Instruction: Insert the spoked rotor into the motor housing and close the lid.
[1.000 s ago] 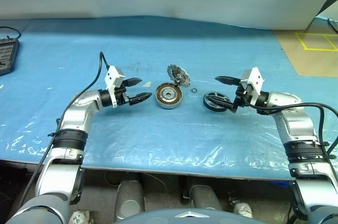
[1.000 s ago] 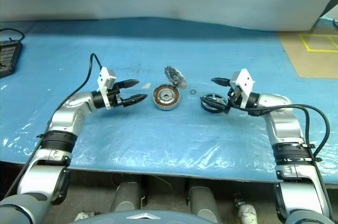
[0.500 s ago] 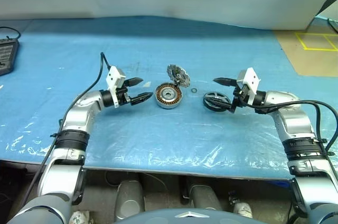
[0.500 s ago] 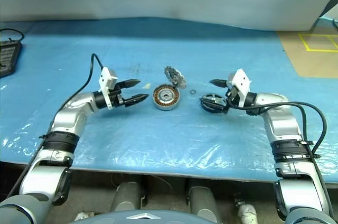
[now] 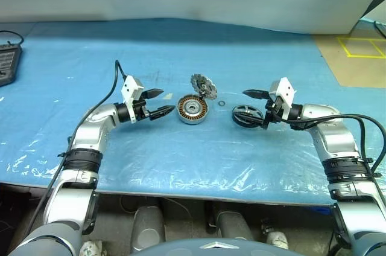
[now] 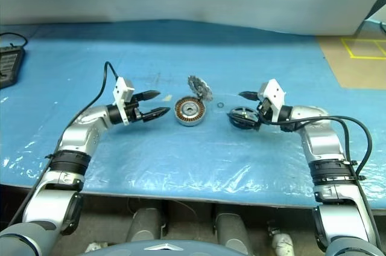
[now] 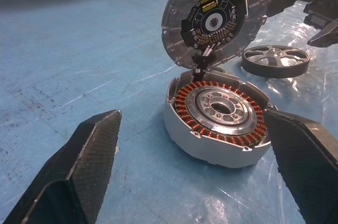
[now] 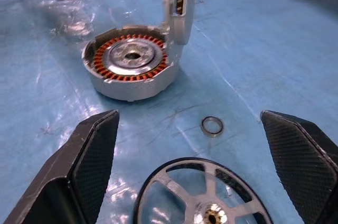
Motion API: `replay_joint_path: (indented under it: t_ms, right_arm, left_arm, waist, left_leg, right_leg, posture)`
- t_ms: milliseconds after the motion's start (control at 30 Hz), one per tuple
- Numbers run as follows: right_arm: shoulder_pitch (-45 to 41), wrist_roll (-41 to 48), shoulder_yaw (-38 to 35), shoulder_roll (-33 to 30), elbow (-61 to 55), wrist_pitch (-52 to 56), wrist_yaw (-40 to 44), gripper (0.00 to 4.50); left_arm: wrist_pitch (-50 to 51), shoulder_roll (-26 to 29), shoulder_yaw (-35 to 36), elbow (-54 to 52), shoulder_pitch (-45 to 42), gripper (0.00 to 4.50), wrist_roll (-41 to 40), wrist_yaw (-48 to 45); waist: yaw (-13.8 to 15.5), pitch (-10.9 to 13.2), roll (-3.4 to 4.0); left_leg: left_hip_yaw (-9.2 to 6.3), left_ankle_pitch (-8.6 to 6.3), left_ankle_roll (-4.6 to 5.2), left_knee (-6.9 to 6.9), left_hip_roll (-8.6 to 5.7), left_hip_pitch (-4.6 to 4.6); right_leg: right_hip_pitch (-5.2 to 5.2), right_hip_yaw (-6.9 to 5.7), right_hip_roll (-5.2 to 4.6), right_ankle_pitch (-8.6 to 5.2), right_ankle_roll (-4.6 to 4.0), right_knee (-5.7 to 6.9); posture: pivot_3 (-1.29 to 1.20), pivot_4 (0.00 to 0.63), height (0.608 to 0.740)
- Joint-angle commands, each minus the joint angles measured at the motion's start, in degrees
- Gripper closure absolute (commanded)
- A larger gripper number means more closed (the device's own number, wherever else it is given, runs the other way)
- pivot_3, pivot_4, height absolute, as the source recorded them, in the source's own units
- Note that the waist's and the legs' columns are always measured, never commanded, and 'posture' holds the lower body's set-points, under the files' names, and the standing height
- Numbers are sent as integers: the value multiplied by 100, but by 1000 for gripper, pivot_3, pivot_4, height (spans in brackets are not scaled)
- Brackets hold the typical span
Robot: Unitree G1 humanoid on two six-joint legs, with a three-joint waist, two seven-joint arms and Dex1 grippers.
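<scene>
Blue plastic covers the surface (image 5: pixel 181 153). One housing (image 5: pixel 193 110) sits near the middle, with copper wire in a ring around its silver centre. One lid (image 5: pixel 203 86) stands up on edge at the back of the housing, joined to it. One black rotor (image 5: pixel 247 115) lies flat to the right, apart from the housing. One tiny ring (image 5: pixel 221 104) lies between them. The left end effector (image 5: pixel 158 102) is spread wide, just left of the housing, holding nothing. The right end effector (image 5: pixel 256 108) is spread wide over the rotor, with nothing pinched.
</scene>
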Motion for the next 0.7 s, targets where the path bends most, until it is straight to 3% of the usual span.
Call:
replay_joint_path:
  t_ms: [33,233,433,700]
  right_arm:
    - [-129,-41,297,-530,-864,302,562,37]
    - [-1093,-232,1195,-702,-1365,340,1510,37]
    - [-2067,-660,2083,-91,-832,-80,2080,37]
    - [-3059,-1854,2936,953,1425,-1275,1726,37]
  left_arm:
    - [-110,5,10,-52,4,0,17,26]
    - [-207,-76,-38,87,-1,0,74,63]
    - [-269,-91,-60,65,57,0,149,132]
    - [-238,1,-128,-224,361,0,152,148]
  waist:
    - [7,1,1]
    - [-30,0,2]
    - [-32,0,2]
    - [-41,0,2]
  left_leg:
    - [0,0,0,-2,1,0]
    - [0,-8,14,0,17,13]
    - [0,-9,16,4,28,6]
    - [-1,-3,6,8,31,2]
  right_leg:
    - [0,0,0,0,0,-1]
    - [1,0,1,0,0,12]
    - [6,-9,-1,-1,-3,9]
    - [5,-21,-1,-5,-10,14]
  posture:
    - [0,150,740]
    - [0,150,740]
    - [0,150,740]
    - [0,150,740]
